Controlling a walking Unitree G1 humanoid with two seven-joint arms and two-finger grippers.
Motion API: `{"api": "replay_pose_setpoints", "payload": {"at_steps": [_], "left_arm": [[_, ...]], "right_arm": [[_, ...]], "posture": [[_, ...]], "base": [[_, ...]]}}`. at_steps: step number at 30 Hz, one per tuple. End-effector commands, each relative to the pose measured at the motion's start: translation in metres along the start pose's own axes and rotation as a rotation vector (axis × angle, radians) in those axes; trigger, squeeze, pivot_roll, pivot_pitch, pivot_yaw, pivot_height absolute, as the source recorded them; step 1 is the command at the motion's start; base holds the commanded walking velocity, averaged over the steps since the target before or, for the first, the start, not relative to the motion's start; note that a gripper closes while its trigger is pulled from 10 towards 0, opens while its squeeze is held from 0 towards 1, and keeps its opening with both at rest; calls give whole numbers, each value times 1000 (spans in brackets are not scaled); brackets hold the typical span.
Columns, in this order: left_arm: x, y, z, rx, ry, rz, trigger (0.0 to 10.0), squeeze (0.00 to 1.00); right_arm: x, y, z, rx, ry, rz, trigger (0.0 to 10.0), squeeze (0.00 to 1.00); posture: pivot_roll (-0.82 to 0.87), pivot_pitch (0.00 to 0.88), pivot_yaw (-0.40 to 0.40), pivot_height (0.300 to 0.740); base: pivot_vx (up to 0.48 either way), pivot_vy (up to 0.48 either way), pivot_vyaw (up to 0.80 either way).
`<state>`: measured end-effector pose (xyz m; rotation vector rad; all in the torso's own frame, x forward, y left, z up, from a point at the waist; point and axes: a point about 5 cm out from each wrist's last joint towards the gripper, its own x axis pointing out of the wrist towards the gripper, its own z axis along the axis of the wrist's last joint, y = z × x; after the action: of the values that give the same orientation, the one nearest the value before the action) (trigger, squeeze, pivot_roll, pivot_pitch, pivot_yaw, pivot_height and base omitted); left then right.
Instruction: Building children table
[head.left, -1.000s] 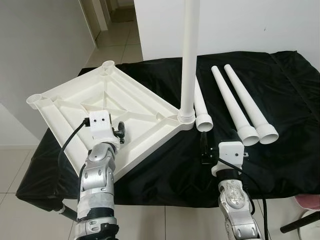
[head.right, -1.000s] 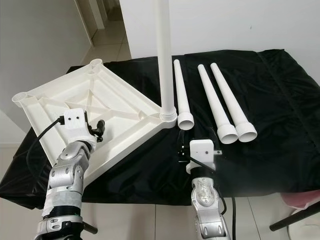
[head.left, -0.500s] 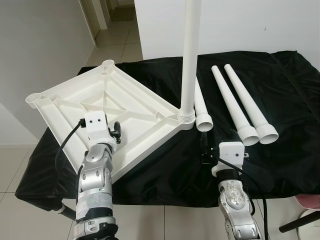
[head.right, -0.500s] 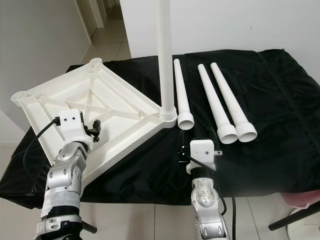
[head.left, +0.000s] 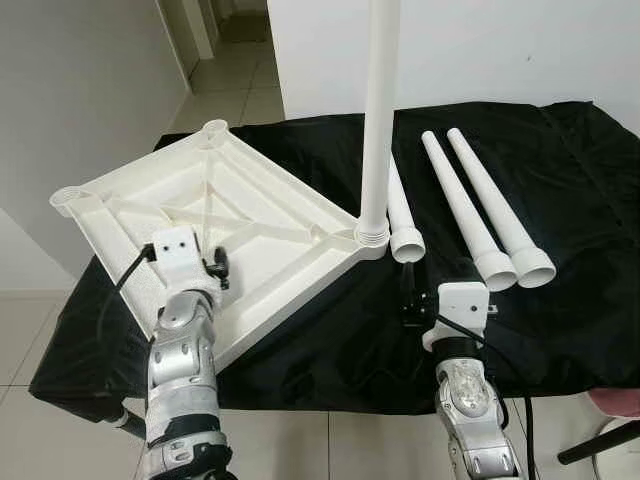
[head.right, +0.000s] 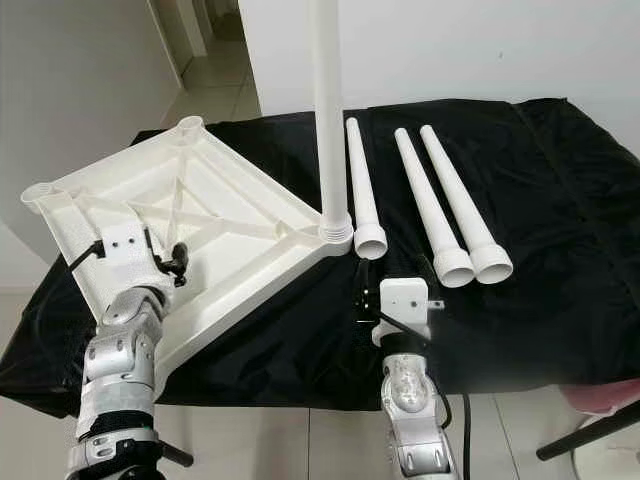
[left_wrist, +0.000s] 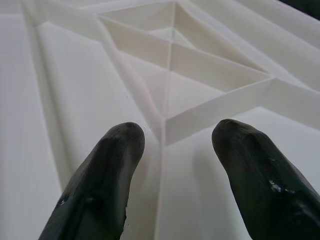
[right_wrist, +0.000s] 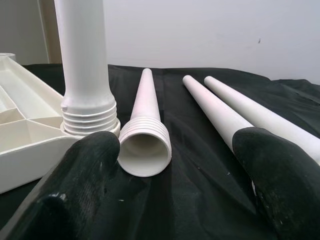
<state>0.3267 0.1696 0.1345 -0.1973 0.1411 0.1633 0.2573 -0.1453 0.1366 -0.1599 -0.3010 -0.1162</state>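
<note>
On black-draped surface (head.left: 560, 330): inverted white tabletop (head.left: 250, 215) at 9 o'clock, one leg (head.left: 378, 110) upright in its corner. Left gripper (left_wrist: 172, 145) spread wide above ribs. Right gripper (right_wrist: 175, 165) wide, facing three loose legs (head.left: 470, 205).

We note a white tabletop (head.right: 190, 215) lying underside-up on the black-draped worktop (head.right: 560, 230), one leg (head.right: 328, 120) upright in its corner socket. Three loose legs (head.right: 440, 200) lie beside it. Left end effector (head.right: 178, 262) over the ribs, possibly touching; right end effector (head.right: 362, 305) near the loose legs.
</note>
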Motion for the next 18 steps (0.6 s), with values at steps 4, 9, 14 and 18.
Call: {"api": "replay_pose_setpoints", "payload": {"at_steps": [4, 9, 14, 18], "left_arm": [[-2, -7, -1, -71, 30, 400, 10000, 0], [-1, -31, 0, -24, 20, 115, 10000, 0], [-7, -52, 5, -11, -27, -201, 10000, 0], [-17, -62, 10, 30, -99, -432, 10000, 0]], "right_arm": [[0, 3, -1, 5, 10, 2, 10000, 0], [0, 1, -1, 1, 12, 6, 10000, 0], [-1, 1, -2, -3, 13, 12, 10000, 0], [-2, 0, -3, -6, 15, 15, 10000, 0]], "posture": [[-135, 39, 108, 740], [-134, 40, 108, 740], [-131, 43, 107, 740], [-131, 43, 107, 740]], "base": [[0, 0, 0], [0, 0, 0], [0, 0, 0], [0, 0, 0]]}}
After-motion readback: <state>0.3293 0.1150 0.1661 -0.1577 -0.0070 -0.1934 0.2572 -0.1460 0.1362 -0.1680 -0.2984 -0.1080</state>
